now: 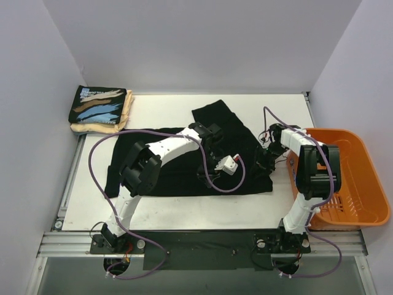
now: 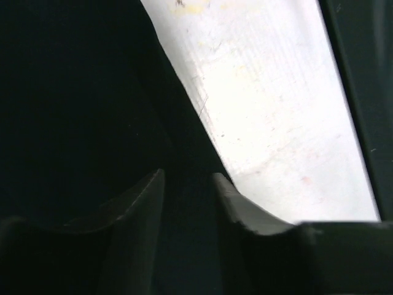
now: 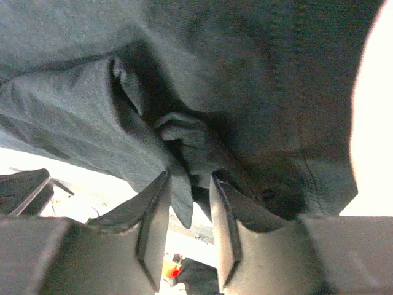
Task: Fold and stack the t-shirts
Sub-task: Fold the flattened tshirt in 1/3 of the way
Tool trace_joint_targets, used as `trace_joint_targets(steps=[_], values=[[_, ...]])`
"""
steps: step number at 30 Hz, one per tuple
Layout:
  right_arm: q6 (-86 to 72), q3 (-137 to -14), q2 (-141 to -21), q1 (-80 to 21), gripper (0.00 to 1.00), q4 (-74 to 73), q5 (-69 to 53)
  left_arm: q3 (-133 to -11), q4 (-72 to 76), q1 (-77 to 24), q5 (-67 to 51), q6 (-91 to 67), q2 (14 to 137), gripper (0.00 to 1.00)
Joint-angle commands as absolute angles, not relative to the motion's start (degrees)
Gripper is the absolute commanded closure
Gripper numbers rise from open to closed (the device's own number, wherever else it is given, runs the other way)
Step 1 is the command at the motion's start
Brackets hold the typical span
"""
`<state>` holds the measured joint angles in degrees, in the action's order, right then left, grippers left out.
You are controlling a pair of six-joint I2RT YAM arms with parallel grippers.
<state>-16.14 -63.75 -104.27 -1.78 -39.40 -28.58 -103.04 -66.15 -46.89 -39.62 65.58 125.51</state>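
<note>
A plain black t-shirt [image 1: 166, 166] lies spread over the middle of the white table [image 1: 276, 110], one part reaching toward the back. My left gripper [image 1: 212, 166] is low over its middle. In the left wrist view the gripper [image 2: 187, 178] is partly open over the black cloth [image 2: 73, 110] at an edge beside bare table [image 2: 276, 110]. My right gripper [image 1: 265, 161] is at the shirt's right edge. In the right wrist view the gripper [image 3: 189, 178] is partly open at a bunched fold of the shirt [image 3: 245, 74]. The printed black shirt [image 1: 98, 104] lies folded on the cream shirt [image 1: 126, 114] at the back left.
An orange plastic basket [image 1: 362, 184] stands at the right edge of the table, close behind my right arm. Grey walls close in the left, back and right sides. The metal rail [image 1: 184, 236] with both arm bases runs along the near edge.
</note>
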Motion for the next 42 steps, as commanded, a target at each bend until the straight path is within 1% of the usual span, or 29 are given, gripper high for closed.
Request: trace_joint_targets(steps=[1, 2, 5, 6, 7, 10, 11, 12, 13, 14, 15, 17, 19, 21, 24, 25, 29, 35, 37, 39, 40, 42], values=[[-17.58, -65.56, -96.7, -0.61, 0.66, -42.7, -24.71, -109.42, -73.64, -47.37, -46.05, 63.99, 123.23, 0.47], [-17.58, -66.09, -95.46, -1.14, 0.62, -43.24, -23.74, -110.82, -74.35, -47.37, -46.4, 62.16, 122.79, 0.47], [-18.01, -66.36, -90.45, -4.3, 0.62, -45.7, -17.95, -111.45, -77.42, -46.41, -47.2, 58.46, 119.72, 0.47], [-18.71, -65.66, -89.13, -4.48, 0.66, -45.79, -17.23, -110.14, -77.52, -45.1, -47.2, 57.49, 116.84, 0.48], [-19.94, -63.22, -88.6, -4.48, 0.69, -45.36, -17.31, -105.69, -77.0, -44.22, -46.5, 57.13, 114.81, 0.48], [-22.49, -57.06, -86.05, -4.48, 0.87, -42.63, -15.65, -91.97, -71.04, -37.91, -40.01, 55.03, 103.41, 0.48], [-23.2, -55.3, -85.7, -4.57, 0.89, -41.41, -14.6, -85.41, -69.62, -35.97, -35.99, 54.76, 101.27, 0.48], [-23.29, -54.59, -85.87, -4.66, 0.93, -40.7, -14.33, -82.65, -67.43, -32.38, -34.38, 54.41, 97.16, 0.48], [-23.2, -53.88, -86.57, -4.57, 0.95, -39.21, -14.15, -77.4, -66.63, -29.91, -30.8, 54.58, 95.38, 0.49], [-23.2, -53.62, -88.05, -4.57, 0.99, -38.59, -13.89, -75.34, -64.97, -25.27, -29.28, 55.28, 92.58, 0.5], [-23.12, -53.7, -89.37, -4.4, 1.0, -37.71, -13.19, -71.41, -64.69, -23.05, -26.14, 56.5, 91.59, 0.5], [-23.38, -53.18, -92.54, -3.61, 1.0, -36.48, -13.45, -66.81, -64.07, -14.02, -21.9, 60.97, 89.83, 0.51], [-23.82, -52.04, -94.39, -2.82, 1.0, -35.33, -13.62, -62.68, -61.89, -8.13, -18.82, 64.06, 88.42, 0.5], [-24.17, -50.8, -94.83, -2.64, 1.0, -35.24, -11.35, -58.29, -59.43, -4.59, -14.44, 66.69, 87.28, 0.48], [-23.21, -49.4, -95.8, -1.5, 1.0, -35.07, -9.58, -49.69, -51.0, -3.78, -7.4, 66.53, 85.08, 0.43], [-22.86, -49.48, -96.58, -1.23, 1.0, -35.07, -9.75, -48.53, -47.84, -3.69, -5.29, 66.62, 84.9, 0.41], [-22.68, -50.1, -96.07, -0.61, 1.0, -35.68, -9.14, -44.13, -43.95, -3.43, -4.13, 66.97, 85.08, 0.39], [-22.76, -49.13, -94.22, -0.35, 0.99, -36.3, -8.43, -40.09, -38.42, -3.34, -4.22, 67.68, 84.02, 0.39], [-22.85, -49.31, -94.13, -0.35, 0.99, -36.39, -8.96, -39.73, -37.35, -3.34, -4.48, 67.67, 83.59, 0.46], [-23.11, -49.22, -93.61, -0.26, 0.99, -36.39, -9.32, -39.64, -38.32, -3.34, -5.36, 67.5, 82.88, 0.71], [-23.12, -48.87, -92.91, -0.26, 0.99, -36.65, -9.4, -39.46, -39.54, -3.34, -5.71, 67.67, 82.36, 0.87], [-23.73, -47.38, -91.59, -0.35, 0.99, -37.17, -9.66, -39.55, -42.78, -3.34, -6.5, 67.85, 81.04, 1.0]])
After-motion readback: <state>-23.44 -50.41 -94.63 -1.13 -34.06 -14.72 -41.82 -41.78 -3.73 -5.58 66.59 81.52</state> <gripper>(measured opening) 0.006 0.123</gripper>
